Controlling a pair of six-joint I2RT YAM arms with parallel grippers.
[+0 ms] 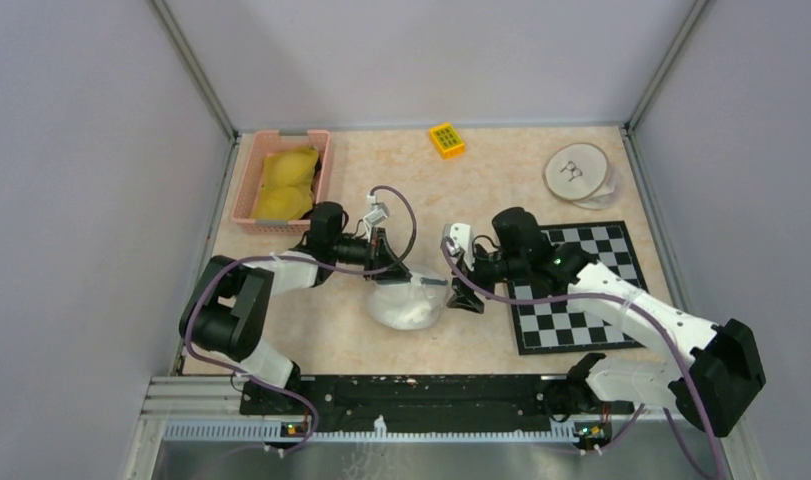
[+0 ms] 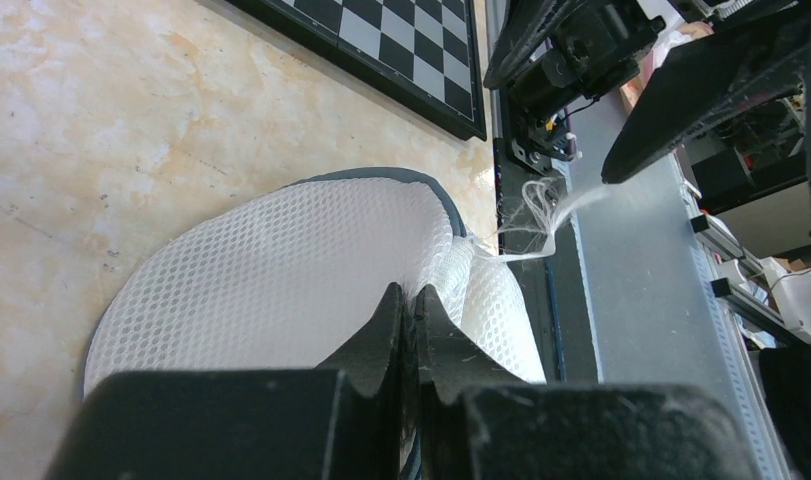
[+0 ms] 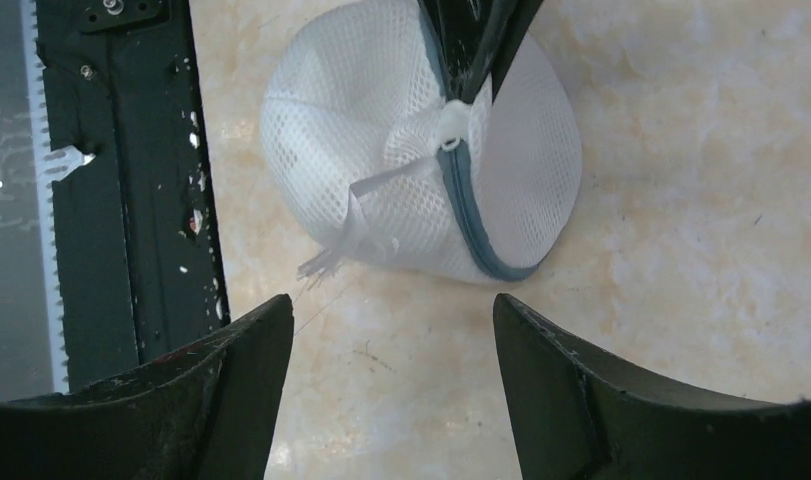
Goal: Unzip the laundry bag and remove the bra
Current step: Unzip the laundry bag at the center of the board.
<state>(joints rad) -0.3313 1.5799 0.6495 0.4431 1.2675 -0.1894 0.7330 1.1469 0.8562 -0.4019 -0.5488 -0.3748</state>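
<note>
Two robot arms meet at a white mesh laundry bag (image 1: 406, 302) on the table (image 1: 501, 185).
My left gripper (image 2: 409, 300) is clenched on a fold of the bag's mesh, close to one end of its grey zip (image 3: 468, 205), fingers pressed together. My right gripper (image 3: 391, 312) hangs just beside the bag, jaws spread wide and grasping nothing. The bag lies between the arms, near the front rail (image 1: 411, 392) and left of the chessboard (image 1: 581, 290). The zip looks closed where I can see it.

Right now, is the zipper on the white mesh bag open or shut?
Shut where it shows: the gray zipper runs as one closed line down the bag, no gap. The left hand hides its upper end.
</note>
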